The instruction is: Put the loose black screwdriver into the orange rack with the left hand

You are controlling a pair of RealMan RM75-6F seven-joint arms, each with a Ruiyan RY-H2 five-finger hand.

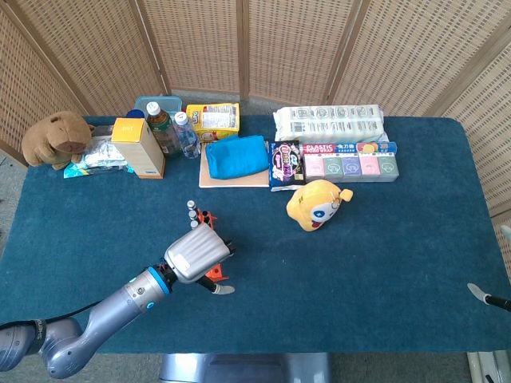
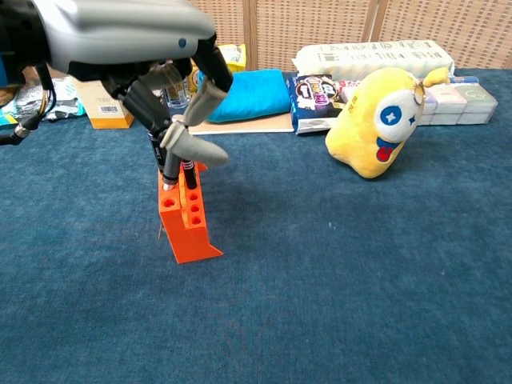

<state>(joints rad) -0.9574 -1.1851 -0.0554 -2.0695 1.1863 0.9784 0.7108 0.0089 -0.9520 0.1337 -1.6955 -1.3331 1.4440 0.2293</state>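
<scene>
The orange rack [image 2: 192, 232] stands on the blue cloth, and in the head view only slivers of the rack [image 1: 214, 274] show past my left hand [image 1: 196, 254]. In the chest view, my left hand [image 2: 120, 40] hangs over the rack's far end. Its fingers [image 2: 190, 149] curl around the top of the black screwdriver [image 2: 168, 170], which stands upright with its lower end in the hole behind the rack's empty front one. Another screwdriver [image 2: 190, 172] sits in the rack just behind it. Only a pale tip of my right hand [image 1: 481, 293] shows at the right edge of the head view.
A yellow plush toy [image 2: 380, 120] lies to the right of the rack. Along the back are a blue pouch [image 1: 236, 155], a snack packet [image 1: 284, 163], a yellow box [image 1: 139, 147], bottles [image 1: 164, 126], a brown plush [image 1: 54, 137] and a white pack [image 1: 329, 123].
</scene>
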